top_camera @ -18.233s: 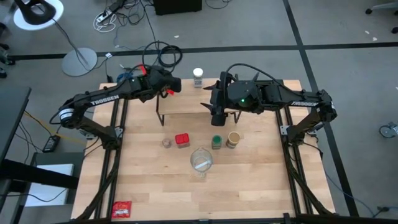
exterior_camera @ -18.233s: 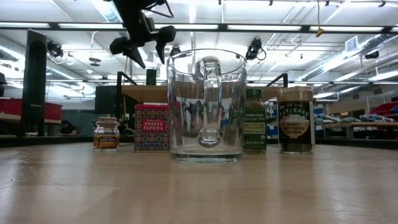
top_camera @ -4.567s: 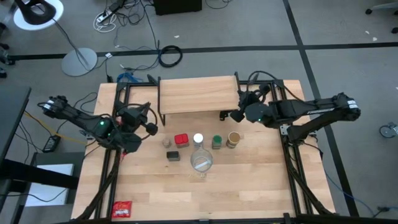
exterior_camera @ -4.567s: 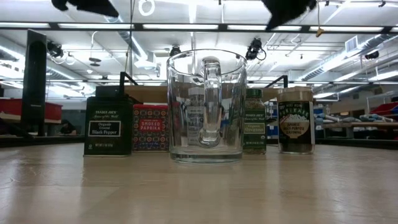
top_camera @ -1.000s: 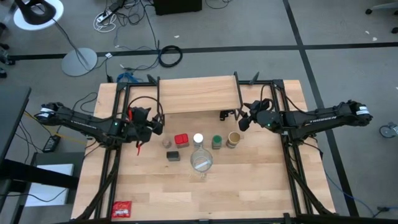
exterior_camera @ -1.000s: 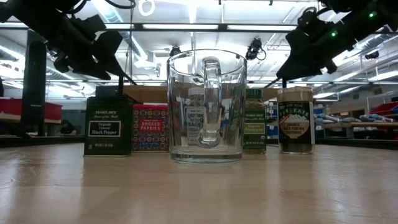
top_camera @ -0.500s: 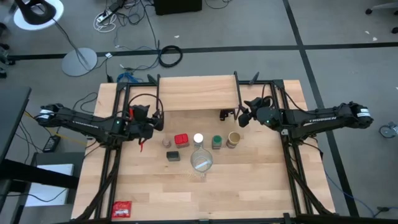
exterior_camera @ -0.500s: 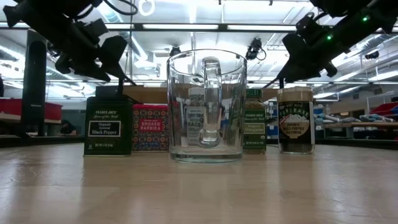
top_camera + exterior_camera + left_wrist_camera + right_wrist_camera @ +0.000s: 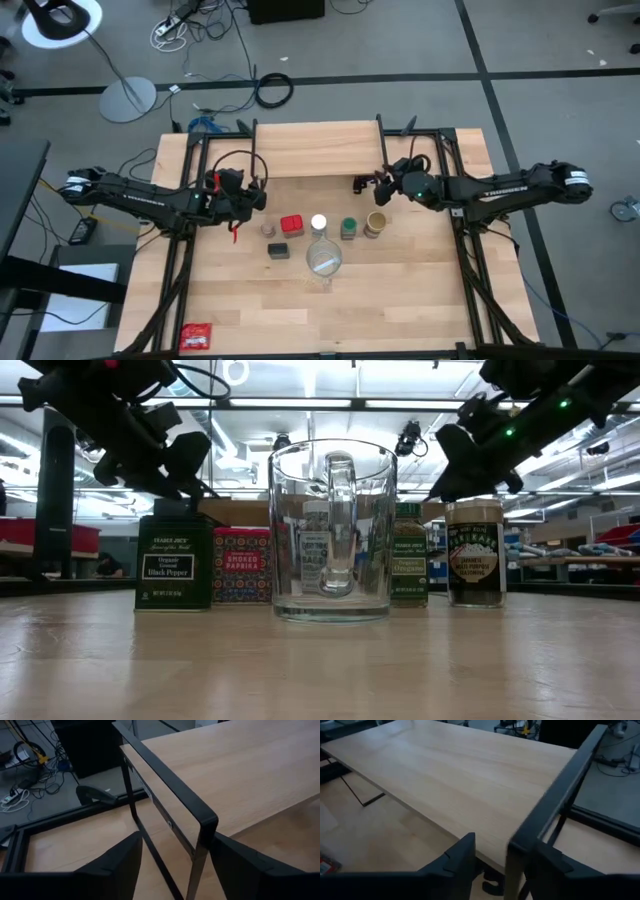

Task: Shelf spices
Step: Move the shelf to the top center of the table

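The left end effector [image 9: 252,197] is open. Its two fingers [image 9: 117,865] stand apart on either side of a black front leg [image 9: 196,855] of the shelf [image 9: 318,150]. One finger is just beside the leg and the other is clear of it. Straight ahead of the fingers, the light plank top [image 9: 250,770] is bare.

The right end effector [image 9: 378,188] is at the opposite front corner and is also open. A black leg [image 9: 520,855] rises between its fingers [image 9: 460,860], close to one and apart from the other. The same bare plank [image 9: 445,770] stretches away beyond it.

All six spices stand on the desk [image 9: 400,300], none on the shelf:
- **Nearest the left end effector:** the tiny brownish jar [image 9: 268,230].
- **Farther out from it:** the red tin [image 9: 292,224] and the dark green tin [image 9: 279,250].
- **Nearest the right end effector:** the tan-lidded jar [image 9: 375,222], just beside it.
- **Farther out from it:** the green-lidded jar [image 9: 348,228], then the white-lidded jar [image 9: 319,224] about midway between the two end effectors.

The clear glass vessel [image 9: 323,260] sits beyond that row, away from both. The flat red packet [image 9: 196,337] lies farthest off, at the desk's front edge on the left arm's side.
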Controlling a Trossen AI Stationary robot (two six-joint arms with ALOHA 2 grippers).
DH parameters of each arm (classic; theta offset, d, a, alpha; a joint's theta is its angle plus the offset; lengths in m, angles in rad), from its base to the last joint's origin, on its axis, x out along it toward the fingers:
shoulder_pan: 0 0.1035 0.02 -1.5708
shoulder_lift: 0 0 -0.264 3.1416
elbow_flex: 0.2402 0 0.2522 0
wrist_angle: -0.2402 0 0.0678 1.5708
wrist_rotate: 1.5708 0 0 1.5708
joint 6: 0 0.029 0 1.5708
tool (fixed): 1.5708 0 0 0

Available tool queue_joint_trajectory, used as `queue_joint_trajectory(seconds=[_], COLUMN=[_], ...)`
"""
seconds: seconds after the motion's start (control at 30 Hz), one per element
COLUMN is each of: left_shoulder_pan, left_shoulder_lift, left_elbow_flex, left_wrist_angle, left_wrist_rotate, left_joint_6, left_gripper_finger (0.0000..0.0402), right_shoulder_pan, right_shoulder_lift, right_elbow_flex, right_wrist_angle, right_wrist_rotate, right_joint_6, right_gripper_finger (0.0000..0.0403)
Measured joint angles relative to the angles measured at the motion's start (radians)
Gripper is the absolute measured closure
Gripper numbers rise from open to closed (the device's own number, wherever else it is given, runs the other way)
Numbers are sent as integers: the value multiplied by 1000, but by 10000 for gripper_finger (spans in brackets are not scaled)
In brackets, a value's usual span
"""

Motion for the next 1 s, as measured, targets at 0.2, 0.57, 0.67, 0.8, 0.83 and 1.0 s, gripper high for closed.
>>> queue_joint_trajectory(seconds=[0.2, 0.57, 0.67, 0.8, 0.83, 1.0], left_shoulder_pan=[0, 0, 0, 0, 0, 1], left_shoulder_lift=[-2, -2, -2, -2, -2, -2], left_elbow_flex=[0, 0, 0, 0, 0, -1], left_wrist_angle=[9, 20, 21, 29, 33, 59], left_wrist_rotate=[-1, -18, -20, -20, -20, -13], left_joint_6=[27, 31, 31, 30, 36, 75], left_gripper_finger=[220, 321, 349, 379, 382, 384], right_shoulder_pan=[0, 6, 12, 12, 12, 18], right_shoulder_lift=[44, 39, 39, 39, 39, 39], right_elbow_flex=[0, 0, 0, 0, 0, 0], right_wrist_angle=[53, 74, 81, 85, 85, 84], right_wrist_rotate=[1, -4, -4, 0, 1, 9], right_joint_6=[-16, -55, -63, -61, -61, -63], right_gripper_finger=[291, 386, 386, 382, 383, 387])
